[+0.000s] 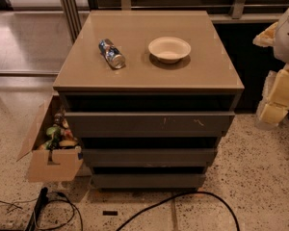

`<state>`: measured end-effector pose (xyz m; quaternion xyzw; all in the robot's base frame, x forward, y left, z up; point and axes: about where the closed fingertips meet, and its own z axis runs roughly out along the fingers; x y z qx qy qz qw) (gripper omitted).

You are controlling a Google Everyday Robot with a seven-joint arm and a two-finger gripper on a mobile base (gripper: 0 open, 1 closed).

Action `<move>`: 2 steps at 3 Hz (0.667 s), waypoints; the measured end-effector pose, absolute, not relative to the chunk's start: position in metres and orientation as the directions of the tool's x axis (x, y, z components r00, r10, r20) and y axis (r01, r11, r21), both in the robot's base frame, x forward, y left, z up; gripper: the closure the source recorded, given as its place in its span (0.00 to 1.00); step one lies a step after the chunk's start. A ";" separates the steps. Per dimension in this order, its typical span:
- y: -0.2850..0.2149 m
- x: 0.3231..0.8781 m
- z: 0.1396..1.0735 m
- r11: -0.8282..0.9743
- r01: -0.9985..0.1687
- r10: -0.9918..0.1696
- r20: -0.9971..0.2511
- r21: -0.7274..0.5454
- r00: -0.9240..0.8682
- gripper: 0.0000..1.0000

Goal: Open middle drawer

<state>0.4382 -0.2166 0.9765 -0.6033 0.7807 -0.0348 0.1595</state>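
The grey-brown cabinet [149, 83] stands in the middle of the camera view with three drawer fronts stacked below its top. The middle drawer [149, 157] is the plain flat front second from the top, with a dark gap above it, and none of its interior shows. Above it is the drawer front with small white scratch marks [149, 124]; below it is the lowest plain front [148, 180]. My gripper [275, 97], with yellowish and white parts, is at the right edge of the view. It is apart from the cabinet and higher than its top.
A silver can [111, 53] lies on its side and a white bowl [169, 48] stands on the cabinet top. An open cardboard box [50, 150] of items sits on the floor at the left. Black cables [183, 198] run across the floor in front.
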 end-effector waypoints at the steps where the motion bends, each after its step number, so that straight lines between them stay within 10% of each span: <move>1: -0.217 0.438 0.977 0.270 -0.931 -0.953 -0.207 -0.247 -0.221 0.00; 2: -0.216 0.438 0.975 0.273 -0.930 -0.950 -0.221 -0.246 -0.221 0.00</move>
